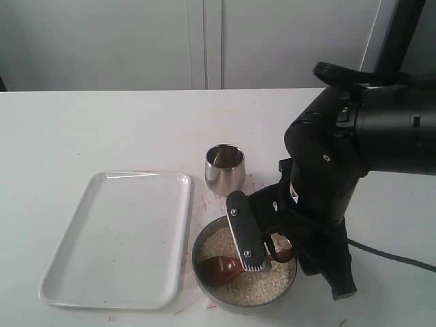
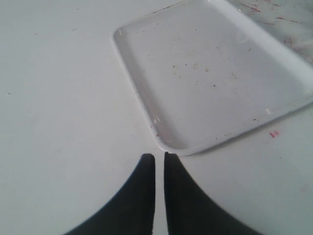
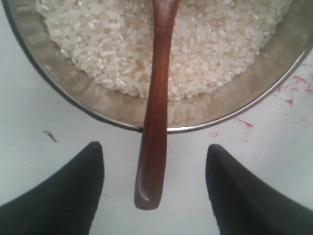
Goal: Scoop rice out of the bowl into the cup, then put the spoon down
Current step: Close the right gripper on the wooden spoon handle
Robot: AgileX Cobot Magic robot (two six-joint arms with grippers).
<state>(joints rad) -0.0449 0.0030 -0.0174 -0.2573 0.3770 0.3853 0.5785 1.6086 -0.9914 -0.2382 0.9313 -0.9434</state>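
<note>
The wide steel bowl (image 1: 204,274) (image 3: 63,78) sits near the table's front edge, filled with off-white rice (image 1: 262,283) (image 3: 98,44). The dark wooden spoon (image 1: 219,268) (image 3: 155,112) lies in it, its oval bowl on the rice and its handle sticking out over the rim. My right gripper (image 1: 269,235) (image 3: 154,147) hangs open over the bowl's right side, its fingers on either side of the handle's end without touching it. The small steel cup (image 1: 225,167) stands just behind the bowl. My left gripper (image 2: 159,155) is shut and empty above the table, and is not in the exterior view.
A white rectangular tray (image 1: 116,238) (image 2: 210,73) lies left of the bowl, with nothing on it. Faint red marks (image 3: 293,90) stain the tabletop around the bowl. A black cable (image 1: 388,253) trails off to the right behind the right arm.
</note>
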